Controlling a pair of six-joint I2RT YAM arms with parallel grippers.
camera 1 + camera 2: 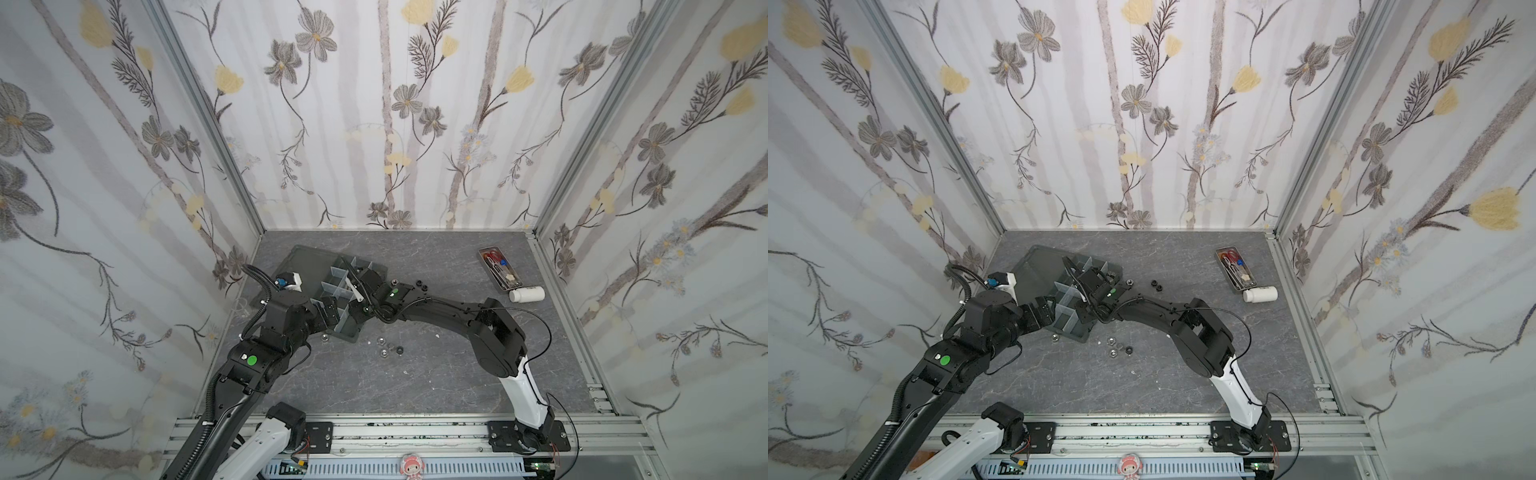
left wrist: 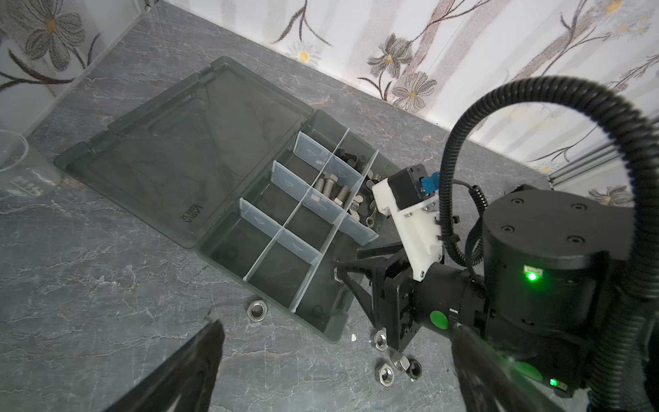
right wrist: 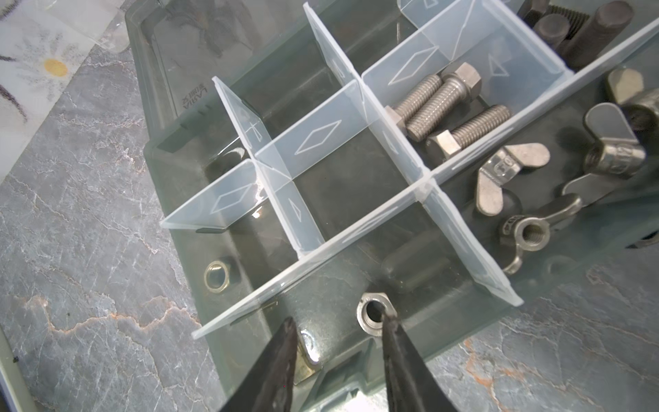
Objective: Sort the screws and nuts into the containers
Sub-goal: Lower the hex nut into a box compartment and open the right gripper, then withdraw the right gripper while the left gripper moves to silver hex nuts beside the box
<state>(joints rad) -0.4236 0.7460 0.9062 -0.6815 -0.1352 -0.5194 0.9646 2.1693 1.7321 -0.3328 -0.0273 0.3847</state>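
A silver hex nut (image 3: 371, 316) lies in a near-edge compartment of the organizer box (image 3: 460, 321), against one finger of the right gripper (image 3: 338, 321). Its jaws stand partly apart with nothing between them, so we judge this a drop-off. Silver bolts (image 3: 442, 103), black bolts (image 3: 577, 32) and wing nuts (image 3: 510, 167) each have their own compartment, sorted by kind. Our left gripper (image 2: 333, 321) hangs wide open and empty near the loose nuts (image 1: 384, 347) on the grey marbled table (image 1: 415, 382), between floral-papered walls.

Metal tray (image 1: 490, 270) (red-handled scissors (image 1: 492, 254) inside) far right; white bottle (image 1: 527, 294) lying just beside.
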